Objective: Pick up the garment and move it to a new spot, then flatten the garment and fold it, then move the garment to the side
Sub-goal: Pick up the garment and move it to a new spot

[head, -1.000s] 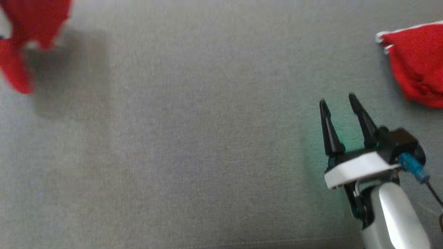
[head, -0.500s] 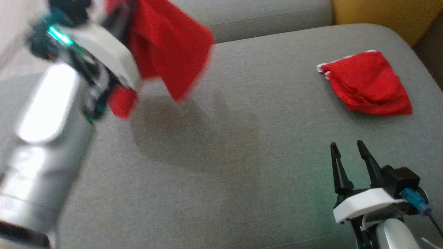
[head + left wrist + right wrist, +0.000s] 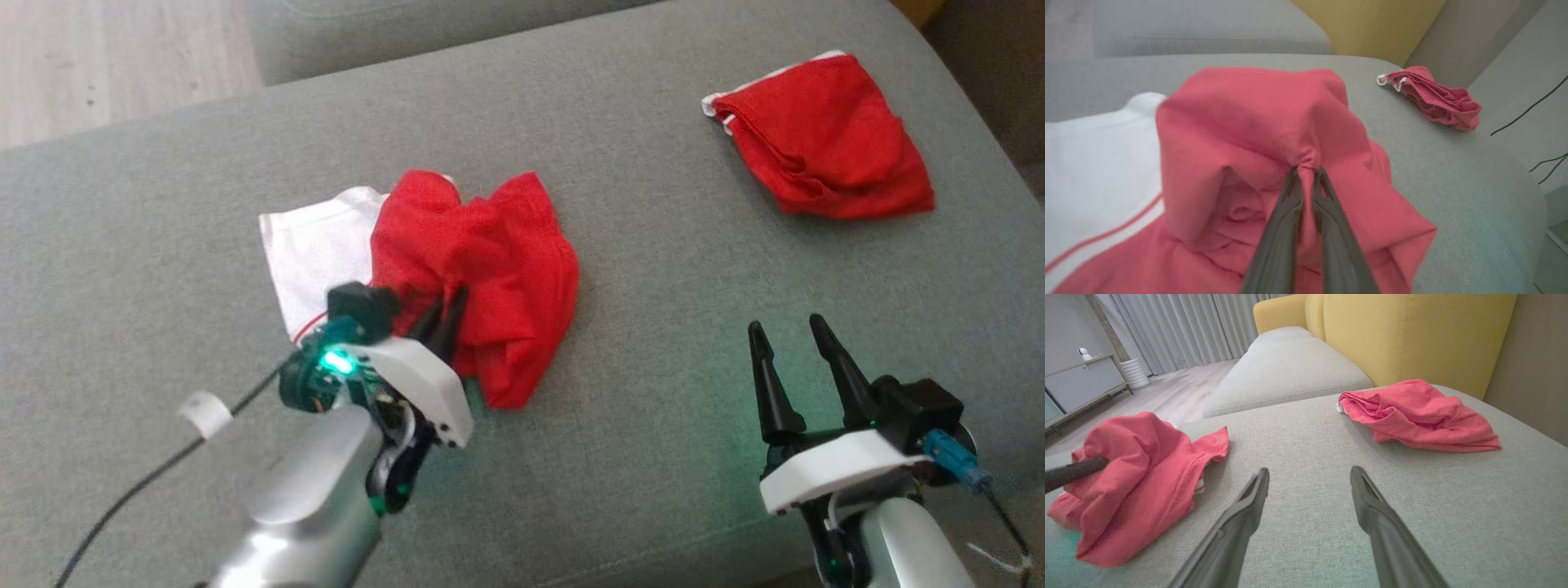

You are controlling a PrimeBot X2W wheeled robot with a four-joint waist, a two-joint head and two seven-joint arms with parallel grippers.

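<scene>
A crumpled red and white garment [image 3: 482, 261] lies heaped in the middle of the grey cushion [image 3: 653, 327]. My left gripper [image 3: 447, 306] is shut on a pinch of its red cloth; the left wrist view shows the fabric [image 3: 1274, 134] bunched between the two closed fingers, with the white part [image 3: 1094, 163] spread to the left. The right wrist view has the garment [image 3: 1135, 473] at the left with a dark finger poking into it. My right gripper [image 3: 788, 333] stands open at the lower right, holding nothing, above bare cushion [image 3: 1310, 473].
A second red garment [image 3: 820, 147] lies folded at the cushion's far right, also in the right wrist view [image 3: 1417, 414]. A yellow backrest [image 3: 1412, 335] rises behind it. Wooden floor [image 3: 106, 57] lies beyond the far left edge.
The head camera has shifted. The garment, which hung in the air from my left gripper, now rests heaped on the cushion, still pinched. The right gripper stays open.
</scene>
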